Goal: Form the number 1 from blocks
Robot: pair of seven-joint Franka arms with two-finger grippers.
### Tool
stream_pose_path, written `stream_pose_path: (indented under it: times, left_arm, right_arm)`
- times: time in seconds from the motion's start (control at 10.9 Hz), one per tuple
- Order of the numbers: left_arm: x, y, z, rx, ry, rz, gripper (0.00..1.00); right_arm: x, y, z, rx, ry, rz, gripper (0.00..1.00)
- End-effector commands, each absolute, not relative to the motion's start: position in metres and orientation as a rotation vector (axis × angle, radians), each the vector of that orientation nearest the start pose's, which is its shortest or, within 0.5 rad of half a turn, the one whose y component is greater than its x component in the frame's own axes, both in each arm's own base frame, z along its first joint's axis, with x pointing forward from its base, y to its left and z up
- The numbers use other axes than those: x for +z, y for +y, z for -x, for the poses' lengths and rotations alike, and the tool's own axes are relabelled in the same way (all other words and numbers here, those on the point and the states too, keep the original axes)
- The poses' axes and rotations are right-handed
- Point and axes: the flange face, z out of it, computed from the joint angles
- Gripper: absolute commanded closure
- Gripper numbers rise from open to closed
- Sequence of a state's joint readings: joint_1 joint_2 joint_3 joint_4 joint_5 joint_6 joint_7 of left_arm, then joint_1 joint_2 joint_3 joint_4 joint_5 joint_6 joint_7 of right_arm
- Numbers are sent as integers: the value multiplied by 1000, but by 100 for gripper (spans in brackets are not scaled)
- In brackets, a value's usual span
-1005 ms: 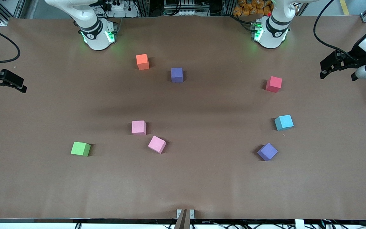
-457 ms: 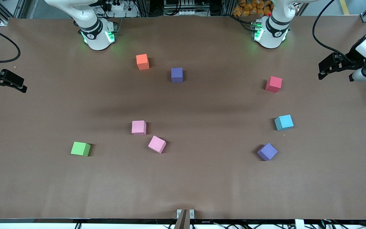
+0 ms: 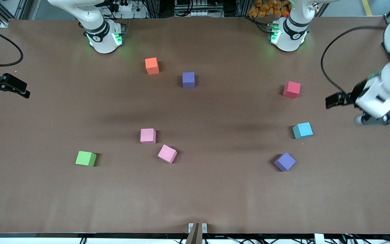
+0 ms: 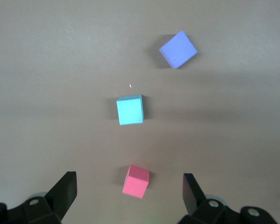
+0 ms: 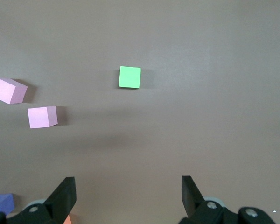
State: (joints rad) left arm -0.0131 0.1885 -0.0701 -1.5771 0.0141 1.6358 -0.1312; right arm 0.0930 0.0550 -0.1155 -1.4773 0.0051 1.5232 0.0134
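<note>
Several blocks lie apart on the brown table. Toward the left arm's end are a cyan block (image 3: 302, 130) (image 4: 130, 110) and a purple block (image 3: 285, 161) (image 4: 178, 49). A second purple block (image 3: 188, 80) sits close to the bases. Two pink blocks (image 3: 148, 136) (image 3: 167, 153) and a green block (image 3: 86, 158) (image 5: 130, 77) lie toward the right arm's end. My left gripper (image 3: 332, 101) (image 4: 129, 179) hangs open and empty over the table beside the cyan block. My right gripper (image 3: 24, 93) (image 5: 128, 183) waits open and empty over its end of the table.
An orange cube (image 3: 152, 65) sits beside the purple block that is close to the bases. A red cube (image 3: 291, 89) (image 4: 136, 181) lies farther from the front camera than the cyan block. Black cables trail from both wrists.
The left arm has swung in from the table's end and turned, so its gripper now hangs lower in the front view, close to the red and cyan cubes. The right arm barely moved.
</note>
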Motion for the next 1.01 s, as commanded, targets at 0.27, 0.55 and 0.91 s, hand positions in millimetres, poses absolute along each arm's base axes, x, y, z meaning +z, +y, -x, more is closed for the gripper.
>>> stream_pose_path:
  times: [0.27,0.55,0.91]
  left_arm:
    - [430,-39,-598,118,-104,3125,0]
    - [393,-49,-600,141,-93,3126,0]
    - [368,-71,-603,165,-88,3124,0]
  right_arm:
    - [613,-6,-573,100,67,3146,0]
    - [564,14,-601,174,32,3117,0]
    - [493,31,-652,58,54,3119,0]
